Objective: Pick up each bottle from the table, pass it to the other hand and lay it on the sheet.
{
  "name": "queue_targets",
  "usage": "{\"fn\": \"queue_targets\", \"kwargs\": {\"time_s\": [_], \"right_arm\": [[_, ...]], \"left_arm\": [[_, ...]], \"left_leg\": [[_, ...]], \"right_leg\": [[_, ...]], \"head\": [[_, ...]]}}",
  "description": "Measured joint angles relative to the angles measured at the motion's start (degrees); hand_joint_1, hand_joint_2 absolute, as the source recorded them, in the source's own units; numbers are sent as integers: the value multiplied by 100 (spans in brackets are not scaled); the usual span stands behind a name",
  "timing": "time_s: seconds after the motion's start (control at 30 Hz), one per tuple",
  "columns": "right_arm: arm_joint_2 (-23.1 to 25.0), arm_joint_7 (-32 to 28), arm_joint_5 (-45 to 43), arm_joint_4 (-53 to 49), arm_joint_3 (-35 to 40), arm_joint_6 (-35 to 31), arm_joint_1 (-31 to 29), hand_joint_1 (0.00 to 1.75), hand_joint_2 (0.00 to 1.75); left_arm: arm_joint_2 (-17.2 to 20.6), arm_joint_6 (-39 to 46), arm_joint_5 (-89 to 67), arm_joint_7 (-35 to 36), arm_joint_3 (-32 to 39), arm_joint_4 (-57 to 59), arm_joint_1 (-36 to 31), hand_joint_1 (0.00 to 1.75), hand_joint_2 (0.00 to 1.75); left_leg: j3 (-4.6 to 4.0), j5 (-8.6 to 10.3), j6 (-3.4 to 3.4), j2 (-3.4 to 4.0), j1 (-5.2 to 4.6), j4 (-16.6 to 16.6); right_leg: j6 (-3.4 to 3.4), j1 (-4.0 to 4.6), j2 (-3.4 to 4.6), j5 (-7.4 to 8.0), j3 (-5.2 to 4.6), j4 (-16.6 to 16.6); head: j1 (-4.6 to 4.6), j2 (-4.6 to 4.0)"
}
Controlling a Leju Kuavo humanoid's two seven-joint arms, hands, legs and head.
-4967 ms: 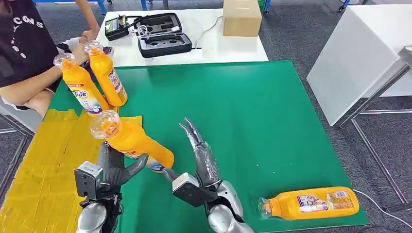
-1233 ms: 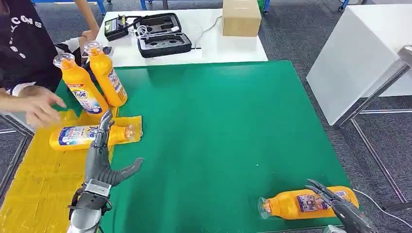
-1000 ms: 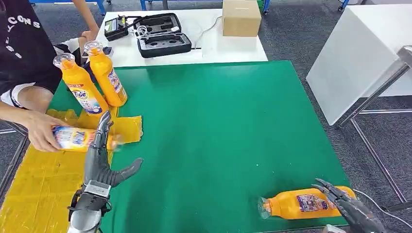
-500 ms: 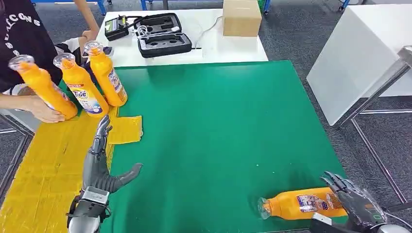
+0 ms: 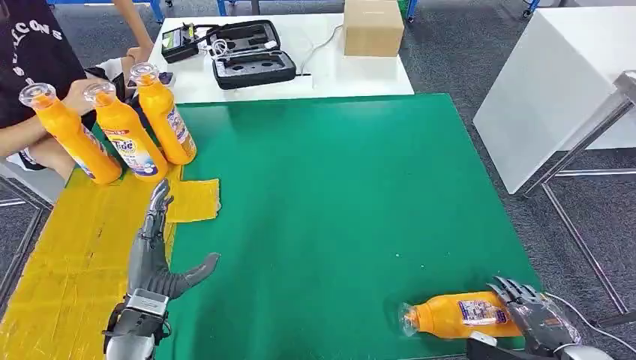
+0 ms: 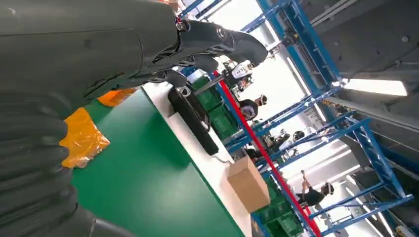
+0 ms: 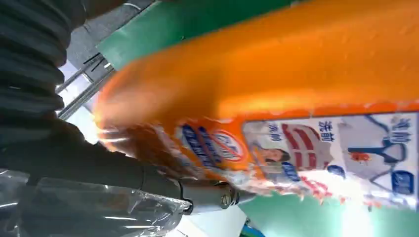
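An orange bottle (image 5: 461,315) lies on its side near the front right corner of the green table (image 5: 352,187), cap pointing left. My right hand (image 5: 536,319) is open, its fingers stretched over the bottle's base end; up close, the orange bottle (image 7: 296,74) and its label press against a dark finger (image 7: 148,180). My left hand (image 5: 154,247) is open, fingers stretched forward over the edge of the yellow sheet (image 5: 67,255), holding nothing. Three more orange bottles (image 5: 124,131) stand upright at the sheet's far end.
A person sits at the far left with a hand (image 5: 79,94) by the upright bottles' caps. Behind the green table, a white table carries a black case (image 5: 251,52) and a cardboard box (image 5: 373,26). A white panel (image 5: 555,82) stands to the right.
My left hand laid its bottle on the sheet and opened. The person took that bottle and stood it beside the other two. My right hand swung right and came down on the lying bottle's base.
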Motion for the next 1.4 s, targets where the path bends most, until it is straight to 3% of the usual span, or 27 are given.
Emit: {"fn": "queue_targets", "kwargs": {"time_s": [0.07, 0.1, 0.23, 0.3, 0.4, 0.83, 0.97, 1.07, 1.23, 1.4], "right_arm": [[-61, 59, -9, 102, 107, -13, -32, 138, 175], [-81, 72, -17, 126, 137, -20, -48, 155, 175], [-109, 107, 76, 350, 376, -298, -238, 155, 175], [-98, 118, 133, 459, 511, -446, -346, 175, 175], [-83, 144, 168, 586, 658, -542, -483, 175, 175], [481, -481, 455, 789, 747, -1224, -801, 175, 175], [880, -1160, -49, 795, 721, -1379, -848, 175, 175], [1634, -1486, -999, 712, 636, -1615, -1272, 171, 175], [2460, -1801, -1996, 507, 592, -1388, -1823, 175, 175], [3049, -1904, -2485, 443, 599, -1270, -2150, 175, 175]], "left_arm": [[0, 0, 0, 0, -2, 0, 0, 0, 175], [0, 0, 0, 0, -2, 0, 0, 0, 175], [0, 4, 9, 28, -2, 0, 3, 0, 175], [0, 4, 9, 42, -4, 0, 9, 0, 175], [-22, 4, 9, 52, -4, 0, 6, 0, 175], [-127, -66, -72, 133, 2, -90, 17, 0, 175], [-151, -85, -100, 138, 4, -92, 17, 0, 175], [-212, -87, -168, 160, -9, -98, 39, 0, 175], [-243, -70, -208, 197, -28, -105, 116, 0, 175], [-269, -79, -311, 278, -44, -96, 109, 0, 175]], "left_leg": [[1, 0, 0, 0, 0, 0], [2, 0, 0, 2, 1, 0], [9, -17, -2, 30, 9, -2], [22, -33, -6, 104, 19, -5], [55, -58, -10, 185, 19, -9], [43, -17, 0, 302, 40, -12], [11, 9, -13, 301, 56, -14], [-6, 45, -22, 294, 61, -14], [-58, 128, -49, 112, 72, -12], [-91, 130, -47, 69, 71, -12]], "right_leg": [[0, 0, 0, 0, 1, 0], [0, 1, 0, 0, 2, 0], [-3, 19, 31, 3, 7, -4], [-15, 29, 100, 16, 16, -17], [-15, 27, 184, 30, 22, -23], [-23, 41, 299, 123, -15, -34], [-22, 50, 300, 161, -40, -33], [-51, 54, 295, 182, -75, -27], [-37, 59, 129, 164, -89, -18], [-22, 55, 81, 148, -97, -16]], "head": [[0, 0], [0, 0], [4, 0], [2, 0], [2, 0], [4, 0], [2, 0], [-11, 0], [-4, 0], [0, 0]]}}
